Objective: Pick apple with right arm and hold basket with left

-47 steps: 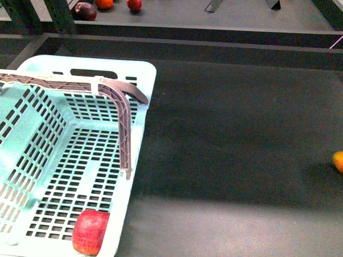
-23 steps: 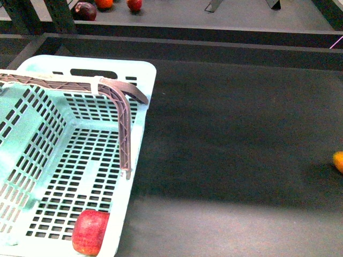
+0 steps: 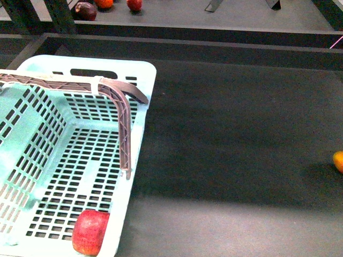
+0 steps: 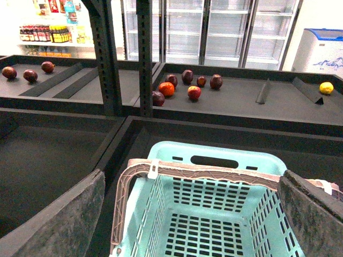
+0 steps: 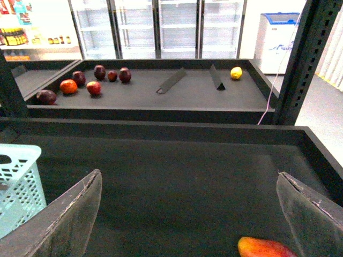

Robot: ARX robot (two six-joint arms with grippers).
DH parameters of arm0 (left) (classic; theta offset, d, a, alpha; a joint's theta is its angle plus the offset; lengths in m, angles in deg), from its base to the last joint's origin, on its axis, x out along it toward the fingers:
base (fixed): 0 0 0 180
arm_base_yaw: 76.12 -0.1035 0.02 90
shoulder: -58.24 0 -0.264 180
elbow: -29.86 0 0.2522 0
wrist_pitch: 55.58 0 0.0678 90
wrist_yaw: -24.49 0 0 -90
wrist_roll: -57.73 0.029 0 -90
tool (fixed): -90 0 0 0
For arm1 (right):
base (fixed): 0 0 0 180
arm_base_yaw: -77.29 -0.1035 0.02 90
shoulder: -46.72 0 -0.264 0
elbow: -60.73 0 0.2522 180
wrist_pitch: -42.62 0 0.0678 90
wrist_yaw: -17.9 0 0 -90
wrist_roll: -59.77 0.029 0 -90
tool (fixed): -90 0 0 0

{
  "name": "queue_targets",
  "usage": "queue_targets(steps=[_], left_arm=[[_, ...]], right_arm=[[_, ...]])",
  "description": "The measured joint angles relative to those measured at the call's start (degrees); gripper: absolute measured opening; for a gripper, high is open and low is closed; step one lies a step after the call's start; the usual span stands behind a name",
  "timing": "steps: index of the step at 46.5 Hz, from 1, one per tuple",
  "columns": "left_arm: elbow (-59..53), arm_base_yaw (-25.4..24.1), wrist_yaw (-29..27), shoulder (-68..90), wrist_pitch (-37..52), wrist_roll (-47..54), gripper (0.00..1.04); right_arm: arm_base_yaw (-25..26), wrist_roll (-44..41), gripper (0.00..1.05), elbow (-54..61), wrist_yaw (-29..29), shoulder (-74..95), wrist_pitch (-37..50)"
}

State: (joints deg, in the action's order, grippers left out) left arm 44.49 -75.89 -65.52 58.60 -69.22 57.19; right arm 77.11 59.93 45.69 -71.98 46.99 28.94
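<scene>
Apple (image 3: 90,232) sits inside the basket (image 3: 140,101), on the slotted floor at the near corner, touching the side wall that faces the open tray. It's red, resting on its side, partly cut off by the frame edge in the front view.

Basket is on the dark tray (image 3: 230,139), at the tray's left side as the robot faces. Handle (image 3: 124,126) is upright, arching over the basket mouth and coming down to the side wall's rim; white tie (image 3: 95,85) wraps it near the bend. Oval cut-out is visible in the basket's far wall.

Left gripper (image 4: 190,214): both fingers spread wide, nothing between them. It hovers above the basket's near end, looking down into it, not touching rim or handle.

Right gripper (image 5: 187,214): fingers also spread wide, empty. It hovers over the bare tray, well apart from the basket, whose edge shows at one side of the right wrist view.

An orange-red fruit (image 5: 266,248) lies on the tray far from the basket, near the right gripper; it's also at the edge of the front view.

Beyond the basket, a raised shelf (image 4: 236,101) holds dark purple fruits, an orange fruit (image 4: 166,89), red ones, and a yellow one (image 4: 326,87) further along. Glass-door fridges (image 4: 214,27) behind the shelf.
</scene>
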Motion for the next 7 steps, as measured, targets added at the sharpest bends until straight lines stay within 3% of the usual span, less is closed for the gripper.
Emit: queue_targets(steps=[7], left_arm=[[0.00, 0.00, 0.00, 0.00, 0.00, 0.00, 0.98]], right_arm=[[0.00, 0.00, 0.96, 0.00, 0.00, 0.00, 0.00]])
